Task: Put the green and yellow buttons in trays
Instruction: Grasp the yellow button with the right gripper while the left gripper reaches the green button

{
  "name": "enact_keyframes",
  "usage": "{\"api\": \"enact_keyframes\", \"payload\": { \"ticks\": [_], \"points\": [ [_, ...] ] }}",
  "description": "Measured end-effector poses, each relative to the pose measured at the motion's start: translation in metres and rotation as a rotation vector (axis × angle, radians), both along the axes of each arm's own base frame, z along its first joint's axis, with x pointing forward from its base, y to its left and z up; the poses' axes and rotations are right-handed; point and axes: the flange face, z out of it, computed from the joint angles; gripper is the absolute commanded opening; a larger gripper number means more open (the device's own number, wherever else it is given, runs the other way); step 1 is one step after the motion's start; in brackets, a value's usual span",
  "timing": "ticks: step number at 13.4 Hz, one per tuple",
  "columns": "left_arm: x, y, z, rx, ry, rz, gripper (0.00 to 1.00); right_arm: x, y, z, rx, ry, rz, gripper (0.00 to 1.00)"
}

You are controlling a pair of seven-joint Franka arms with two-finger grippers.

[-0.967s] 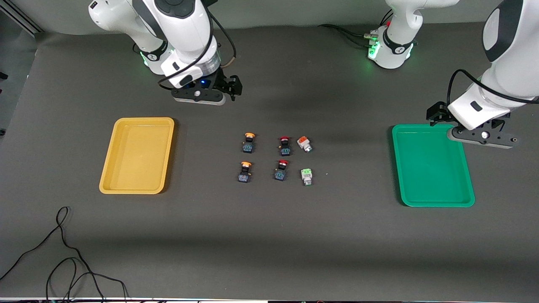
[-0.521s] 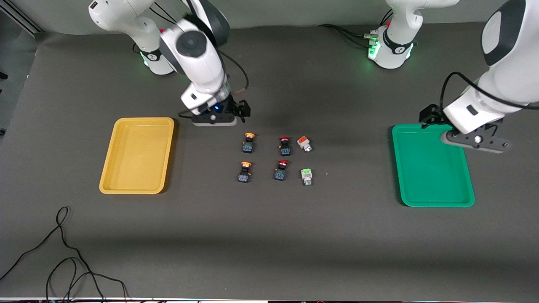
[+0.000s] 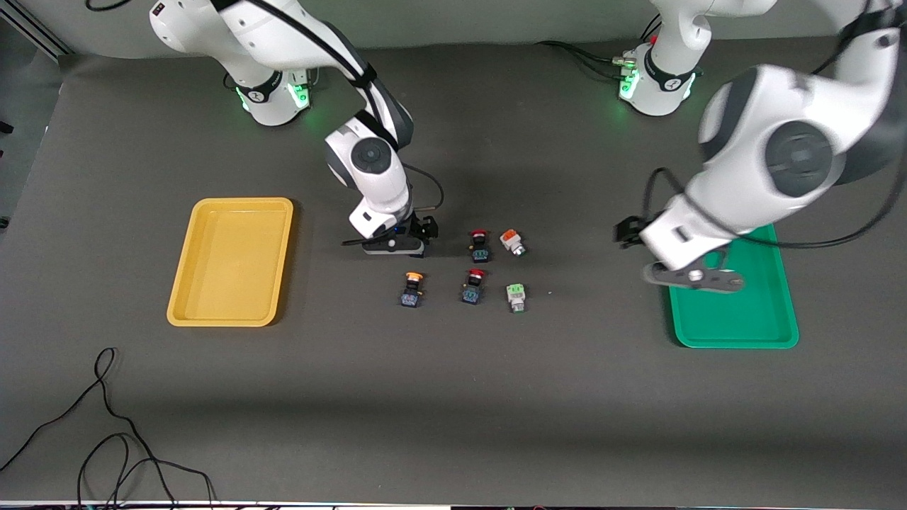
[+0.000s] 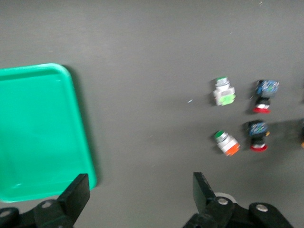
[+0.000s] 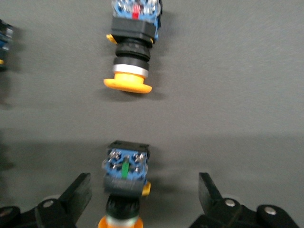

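One yellow button [image 5: 124, 183] lies on the tabletop [image 3: 453, 397] between the right pincer's [image 5: 140, 199] spread fingers; the left pincer [image 4: 140, 199], also spread, hovers beside the green tray [image 4: 38, 133].

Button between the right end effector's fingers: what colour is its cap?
Yellow-orange cap, dark body; right wrist view shows it best.

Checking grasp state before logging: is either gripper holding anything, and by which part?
Nothing held. Right gripper is open, straddling a yellow button without touching it. Left gripper is open over bare table beside the green tray.
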Motion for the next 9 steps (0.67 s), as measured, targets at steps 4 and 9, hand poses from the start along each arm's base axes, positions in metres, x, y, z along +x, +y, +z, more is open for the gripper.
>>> {"api": "enact_keyframes", "payload": {
  "ticks": [4,9],
  "points": [
    [-0.002,-0.091,-0.083,-0.005,-0.015,0.104,0.96,0.007,0.008,-0.001,0.011,-0.015,0.006,0.2],
    [-0.011,-0.138,-0.194,0.011,0.03,0.136,0.96,0.018,0.016,0.013,-0.005,0.003,0.005,0.2]
  ]
}}
